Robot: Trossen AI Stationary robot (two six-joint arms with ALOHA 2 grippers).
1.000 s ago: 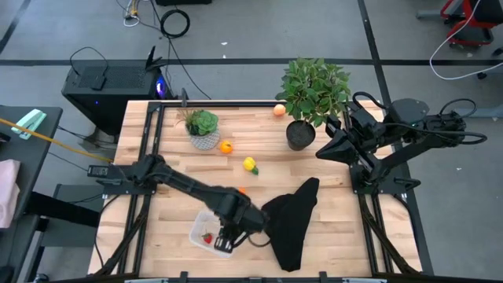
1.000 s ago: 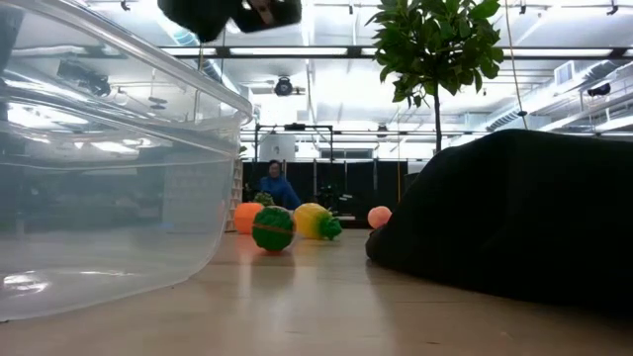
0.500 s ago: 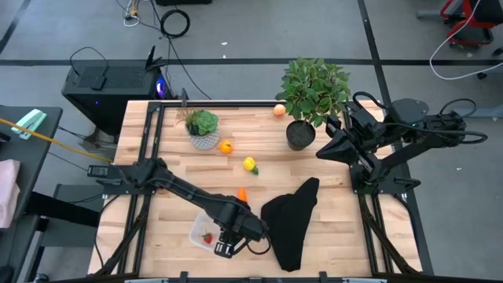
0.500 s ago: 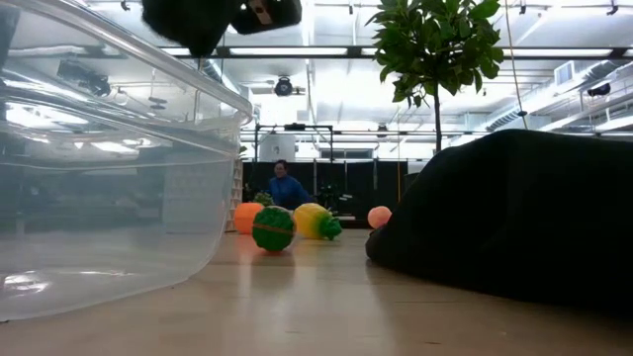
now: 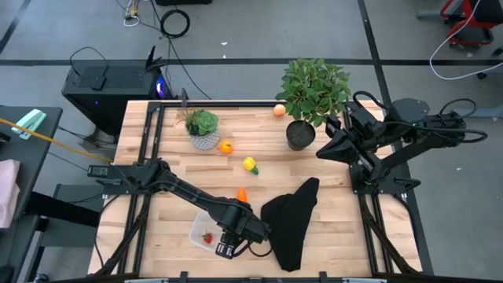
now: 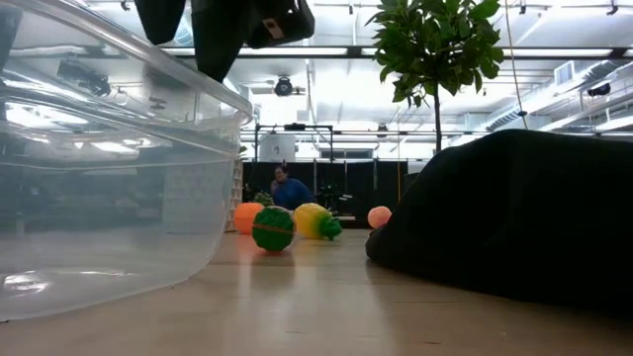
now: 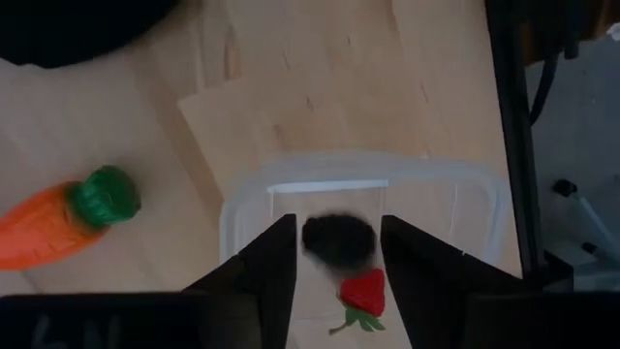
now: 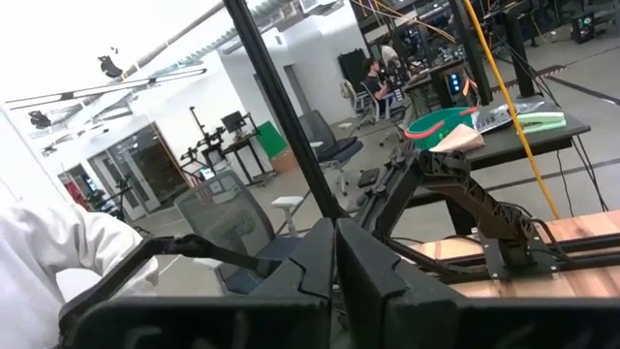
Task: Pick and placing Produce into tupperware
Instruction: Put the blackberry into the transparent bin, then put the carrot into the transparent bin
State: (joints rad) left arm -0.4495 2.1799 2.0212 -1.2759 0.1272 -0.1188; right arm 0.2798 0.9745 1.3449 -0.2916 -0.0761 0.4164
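Note:
The clear tupperware [image 5: 203, 230] sits near the table's near edge, and a red strawberry [image 7: 363, 292] lies on its floor. My left gripper [image 7: 337, 225] hangs open just above the container, its fingers on either side of a dark berry without touching it; the low view shows it [image 6: 193, 35] above the rim [image 6: 213, 94]. An orange carrot [image 5: 241, 194], a yellow fruit [image 5: 250, 164], an orange fruit [image 5: 225, 146] and a peach [image 5: 279, 110] lie on the wood. My right gripper [image 8: 335, 262] is shut, held high at the table's right side.
A black cloth [image 5: 291, 218] lies heaped just right of the container. A small potted plant [image 5: 203, 128] and a large one [image 5: 312, 98] stand toward the far edge. The yellow fruit and the orange fruit lie between the carrot and the plants.
My left gripper has shifted a little toward the near edge over the container, opening a little, and the carrot behind it has come further into view. The strawberry has stayed in the container.

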